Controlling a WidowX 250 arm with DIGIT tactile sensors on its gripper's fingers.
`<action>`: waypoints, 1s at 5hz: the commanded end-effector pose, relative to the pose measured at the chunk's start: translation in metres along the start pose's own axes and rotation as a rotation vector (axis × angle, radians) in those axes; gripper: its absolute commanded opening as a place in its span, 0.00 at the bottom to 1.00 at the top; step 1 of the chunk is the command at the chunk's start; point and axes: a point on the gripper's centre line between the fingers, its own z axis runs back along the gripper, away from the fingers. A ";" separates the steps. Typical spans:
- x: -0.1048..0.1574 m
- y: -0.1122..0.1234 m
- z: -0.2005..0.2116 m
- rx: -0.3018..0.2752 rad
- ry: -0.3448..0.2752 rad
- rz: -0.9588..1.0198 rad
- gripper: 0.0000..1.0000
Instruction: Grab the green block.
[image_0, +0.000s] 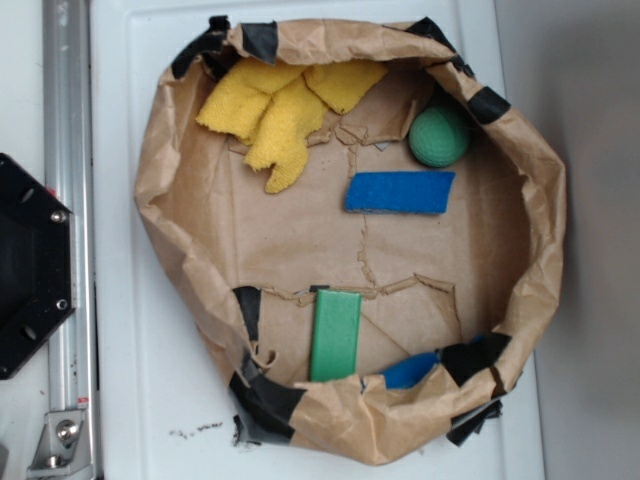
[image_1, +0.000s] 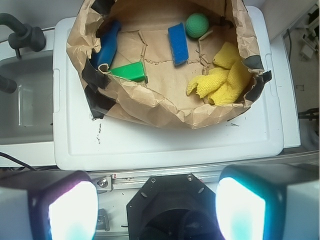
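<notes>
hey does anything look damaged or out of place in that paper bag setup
Yes. The paper bag lining is torn: ragged rips run across its floor, and black tape patches the crumpled rim. The green block lies against the wall, and a blue piece sits wedged there.

White bench, smooth top. Directly on it: crumpled brown paper bag, rolled down into a basin, black tape patches on its rim.
</notes>
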 end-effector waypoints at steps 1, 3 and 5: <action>0.000 0.000 0.000 0.000 0.000 0.000 1.00; 0.097 0.001 -0.020 -0.005 -0.012 0.355 1.00; 0.140 0.012 -0.062 0.072 0.072 0.601 1.00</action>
